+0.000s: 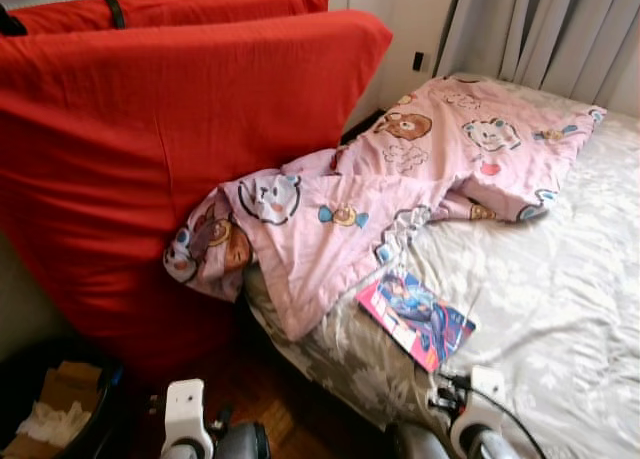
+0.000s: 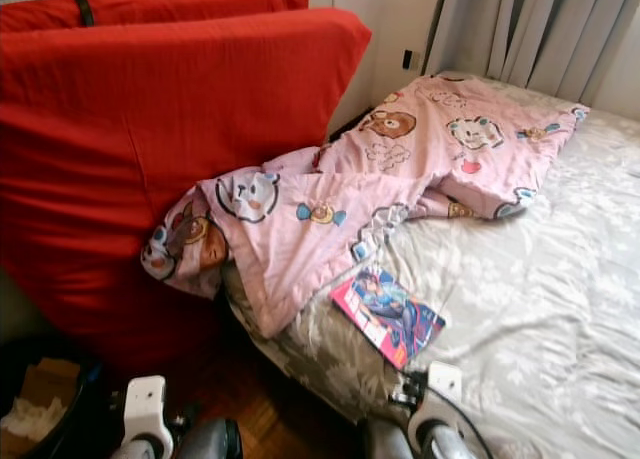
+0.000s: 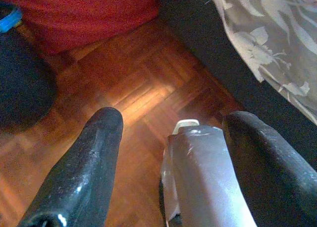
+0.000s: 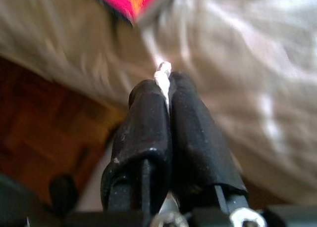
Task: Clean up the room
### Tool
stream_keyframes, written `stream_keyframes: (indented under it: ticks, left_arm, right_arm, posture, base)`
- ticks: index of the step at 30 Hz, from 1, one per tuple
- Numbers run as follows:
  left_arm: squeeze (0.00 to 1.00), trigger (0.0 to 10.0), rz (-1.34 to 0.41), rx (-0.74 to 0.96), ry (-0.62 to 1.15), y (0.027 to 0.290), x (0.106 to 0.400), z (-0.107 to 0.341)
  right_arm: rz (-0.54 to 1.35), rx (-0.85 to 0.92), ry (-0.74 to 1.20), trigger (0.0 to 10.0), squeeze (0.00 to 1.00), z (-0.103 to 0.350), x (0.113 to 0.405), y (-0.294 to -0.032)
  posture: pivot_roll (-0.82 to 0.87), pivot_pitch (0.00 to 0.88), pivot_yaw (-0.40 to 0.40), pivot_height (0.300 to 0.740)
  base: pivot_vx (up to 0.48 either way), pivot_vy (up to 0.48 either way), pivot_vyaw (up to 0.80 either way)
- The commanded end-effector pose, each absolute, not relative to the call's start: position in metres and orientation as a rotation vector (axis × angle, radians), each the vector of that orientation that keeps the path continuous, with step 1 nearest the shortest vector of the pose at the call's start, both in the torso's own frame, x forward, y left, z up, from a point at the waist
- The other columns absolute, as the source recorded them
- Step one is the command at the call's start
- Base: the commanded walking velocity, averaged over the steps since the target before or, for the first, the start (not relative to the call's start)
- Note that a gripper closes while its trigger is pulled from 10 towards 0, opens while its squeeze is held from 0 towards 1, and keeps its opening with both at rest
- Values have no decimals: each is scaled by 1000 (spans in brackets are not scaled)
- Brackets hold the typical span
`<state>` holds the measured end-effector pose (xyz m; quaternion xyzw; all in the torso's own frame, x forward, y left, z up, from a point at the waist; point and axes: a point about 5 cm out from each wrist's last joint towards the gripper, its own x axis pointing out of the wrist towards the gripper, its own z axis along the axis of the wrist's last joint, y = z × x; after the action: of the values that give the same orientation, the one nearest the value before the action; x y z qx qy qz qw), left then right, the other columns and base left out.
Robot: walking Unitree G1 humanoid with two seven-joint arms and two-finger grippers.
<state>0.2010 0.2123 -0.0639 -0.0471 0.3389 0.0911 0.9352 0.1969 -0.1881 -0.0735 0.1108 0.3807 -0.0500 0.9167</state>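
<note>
A pink cartoon-print blanket [image 1: 400,194] lies crumpled across the bed's grey floral sheet [image 1: 560,309], and one corner spills over the bed's edge. A colourful comic book [image 1: 418,317] rests flat near that edge. My right gripper [image 4: 164,81] is low beside the bed, shut on a small white scrap [image 4: 163,73] that pokes out between its tips. My left gripper [image 3: 173,118] hangs open over the wooden floor [image 3: 133,88], holding nothing. Both wrists [image 1: 187,414] [image 1: 482,394] show at the bottom of the eye views.
Two big red cushions [image 1: 150,149] lean upright to the left of the bed. A black bin [image 1: 98,419] holding cardboard and crumpled paper stands at the lower left. Grey curtains [image 1: 550,29] hang behind the bed.
</note>
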Motion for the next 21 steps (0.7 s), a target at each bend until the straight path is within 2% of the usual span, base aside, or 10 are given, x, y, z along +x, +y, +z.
stream_keyframes:
  ticks: [1,10,21]
  left_arm:
    - [0,10000,206,-104,730,212,194,-69]
    - [0,10000,261,-109,837,228,167,-81]
    - [0,10000,282,-92,845,241,163,-79]
  right_arm:
    - [-113,203,813,10000,0,-76,192,-194]
    - [-156,216,866,10000,0,-84,177,-198]
    - [-132,204,904,10000,0,-89,170,-186]
  posture:
    - [28,0,-57,685]
    - [28,0,-55,740]
    - [54,0,-65,740]
  base:
    - [0,0,0]
    - [0,0,0]
    - [0,0,0]
